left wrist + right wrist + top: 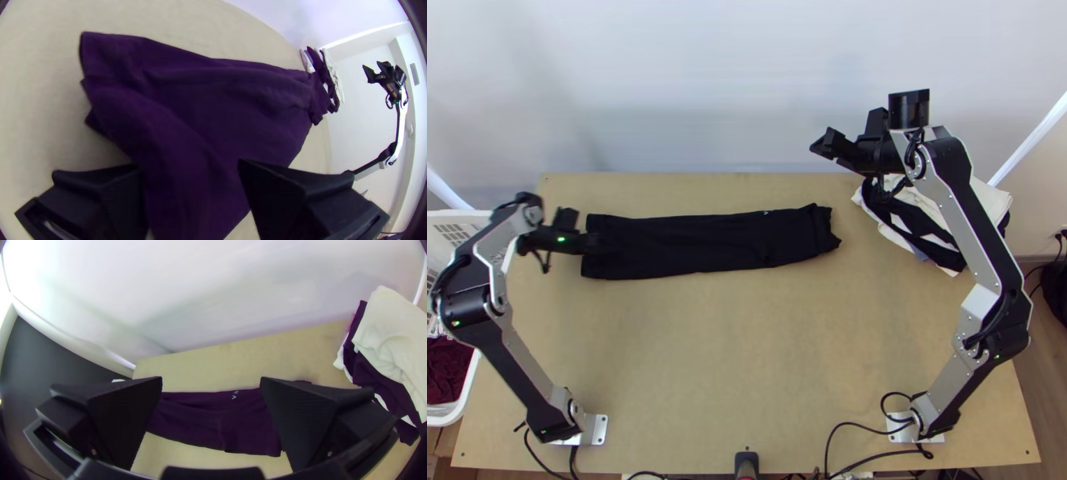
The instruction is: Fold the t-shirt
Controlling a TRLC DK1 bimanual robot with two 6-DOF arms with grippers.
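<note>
The black t-shirt point(699, 244) lies as a long, narrow folded strip across the table's far half, its right end slightly rumpled. At its left end is my left gripper point(590, 238). In the left wrist view, the left gripper point(190, 166) is open, with the shirt point(213, 115), dark purple there, stretching between and beyond its fingers. My right gripper point(845, 136) hangs high near the table's far edge, right of the shirt's right end. Seen from its own wrist, the right gripper point(211, 382) is open and empty, the shirt point(213, 418) lying well below.
A pile of white and dark clothes point(927, 216) lies at the table's far right corner. White baskets point(459, 228) with dark red cloth stand past the left edge. Bare tabletop point(747, 344) stretches between the shirt and the arms' bases. A pale wall rises behind the table.
</note>
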